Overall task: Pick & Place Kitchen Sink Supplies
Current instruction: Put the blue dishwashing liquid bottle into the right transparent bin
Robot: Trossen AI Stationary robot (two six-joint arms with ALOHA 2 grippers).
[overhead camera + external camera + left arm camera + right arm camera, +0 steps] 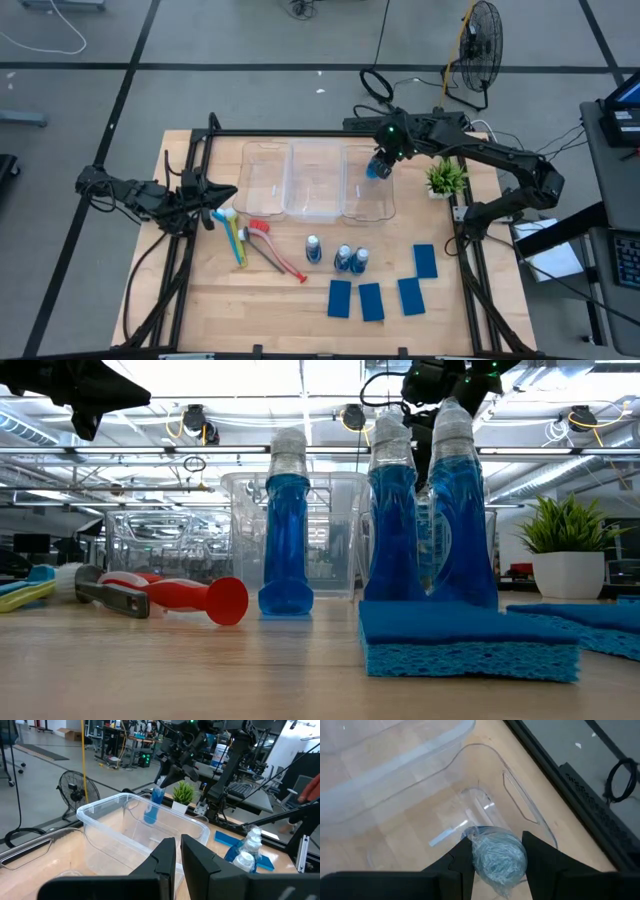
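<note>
My right gripper (381, 160) is shut on a small blue-and-white bottle (153, 806) and holds it over the rightmost of three clear bins (390, 203). Three more bottles (343, 258) stand upright on the table's middle. Several flat blue sponges (371, 300) lie near the front right. A red brush (278, 250) and a yellow-green and a light blue brush (237, 238) lie flat at the left. My left gripper (178, 855) waits level above the table's left side, shut on nothing, just beyond the brush heads. My right gripper pinches the bottle's wrapped whitish top end (496, 854) between its two fingers (462, 862). It comes from above, slanting down. The bottle hangs below the fingers, slightly tilted and lifted clear, above the bin's bare floor (445, 815).
A small green potted plant (446, 178) stands just right of the bins. The black frame rails (300, 134) run along the table's edges. In the low view a sponge (470, 640) lies close in front of the standing bottles (286, 525). A fan (478, 45) stands on the floor beyond.
</note>
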